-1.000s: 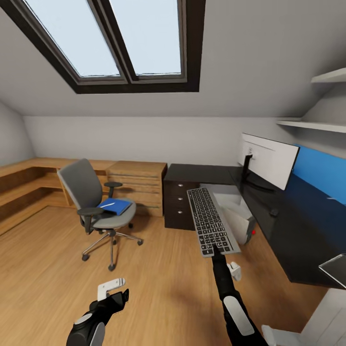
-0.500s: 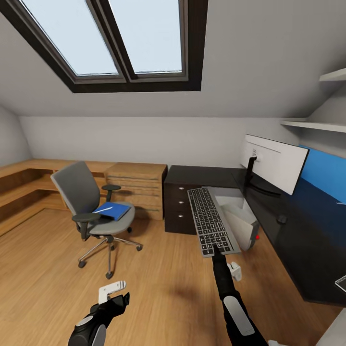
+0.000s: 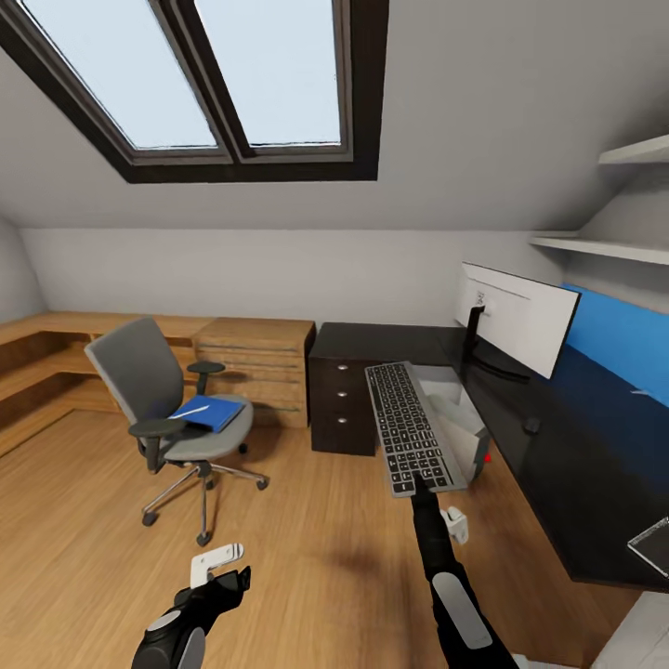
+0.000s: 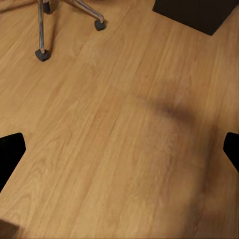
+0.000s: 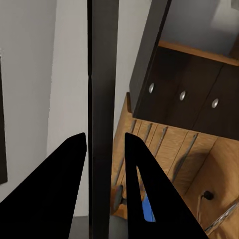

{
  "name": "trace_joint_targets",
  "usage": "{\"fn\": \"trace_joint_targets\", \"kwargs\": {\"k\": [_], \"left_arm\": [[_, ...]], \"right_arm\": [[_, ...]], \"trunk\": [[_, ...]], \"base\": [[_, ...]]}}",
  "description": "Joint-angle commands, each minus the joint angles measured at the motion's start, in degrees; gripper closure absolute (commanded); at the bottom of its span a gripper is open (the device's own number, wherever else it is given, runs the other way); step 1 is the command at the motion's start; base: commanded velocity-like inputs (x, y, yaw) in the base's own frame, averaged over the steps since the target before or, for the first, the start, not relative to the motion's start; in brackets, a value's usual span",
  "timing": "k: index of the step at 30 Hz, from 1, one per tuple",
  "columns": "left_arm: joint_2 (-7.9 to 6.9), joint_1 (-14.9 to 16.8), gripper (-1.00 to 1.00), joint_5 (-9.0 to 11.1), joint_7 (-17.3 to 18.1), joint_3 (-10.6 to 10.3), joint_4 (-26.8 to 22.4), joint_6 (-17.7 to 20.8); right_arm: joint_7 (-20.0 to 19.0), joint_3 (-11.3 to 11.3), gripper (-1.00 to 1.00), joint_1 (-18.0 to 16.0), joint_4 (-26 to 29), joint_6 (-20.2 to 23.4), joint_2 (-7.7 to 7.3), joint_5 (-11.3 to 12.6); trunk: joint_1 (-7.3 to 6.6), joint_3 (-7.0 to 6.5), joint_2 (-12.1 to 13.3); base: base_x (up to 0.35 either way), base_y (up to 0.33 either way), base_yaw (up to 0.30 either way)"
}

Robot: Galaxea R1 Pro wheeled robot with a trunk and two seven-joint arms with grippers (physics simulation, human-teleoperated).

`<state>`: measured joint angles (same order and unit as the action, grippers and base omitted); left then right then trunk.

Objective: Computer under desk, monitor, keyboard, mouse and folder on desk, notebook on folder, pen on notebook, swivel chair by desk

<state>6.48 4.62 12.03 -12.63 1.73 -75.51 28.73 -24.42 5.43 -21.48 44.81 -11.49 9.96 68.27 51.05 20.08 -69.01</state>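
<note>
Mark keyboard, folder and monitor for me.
keyboard (image 3: 406, 427): head view, middle of the key field.
folder (image 3: 216, 412): head view, blue cover, on the chair seat.
monitor (image 3: 516, 316): head view, white back panel.

A: What colours do you see?
B: The desk (image 3: 557, 465) is glossy black with a blue back panel (image 3: 618, 339). The monitor (image 3: 517, 316) shows a white back.
A: And the swivel chair (image 3: 163, 400)?
B: Grey, with black armrests, carrying a bright blue folder (image 3: 214, 412). The keyboard (image 3: 409, 427) has dark keys on grey. The floor (image 4: 119, 129) is light wood.
</note>
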Motion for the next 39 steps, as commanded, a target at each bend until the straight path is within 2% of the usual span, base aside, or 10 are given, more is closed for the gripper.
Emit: {"fn": "trace_joint_targets", "kwargs": {"k": [1, 9, 32, 39], "left_arm": [[0.03, 0.0, -1.0, 0.6, -0.4, 0.1, -0.1, 0.2], [0.09, 0.0, -1.0, 0.6, -0.4, 0.0, -0.1, 0.3], [0.12, 0.0, -1.0, 0.6, -0.3, -1.1, -0.3, 0.3], [0.12, 0.0, -1.0, 0.6, -0.2, -1.2, -0.3, 0.4]], "right_arm": [[-0.4, 0.1, 1.0, 0.0, -0.1, 0.1, 0.04, 0.6], [-0.5, 0.1, 1.0, 0.0, -0.2, 0.1, 0.04, 0.5], [-0.5, 0.2, 1.0, 0.0, -0.4, 0.0, 0.04, 0.5], [-0.5, 0.3, 1.0, 0.0, -0.3, 0.1, 0.04, 0.5]], "trunk": [[-0.22, -0.12, 0.4], [-1.98, -1.55, 3.6], [-7.03, -5.68, 12.8], [-8.57, -6.62, 15.6]], "base": [[0.0, 0.0, -0.048], [0.095, 0.0, -0.011], [0.324, 0.0, -0.001], [0.328, 0.0, -0.13]]}}
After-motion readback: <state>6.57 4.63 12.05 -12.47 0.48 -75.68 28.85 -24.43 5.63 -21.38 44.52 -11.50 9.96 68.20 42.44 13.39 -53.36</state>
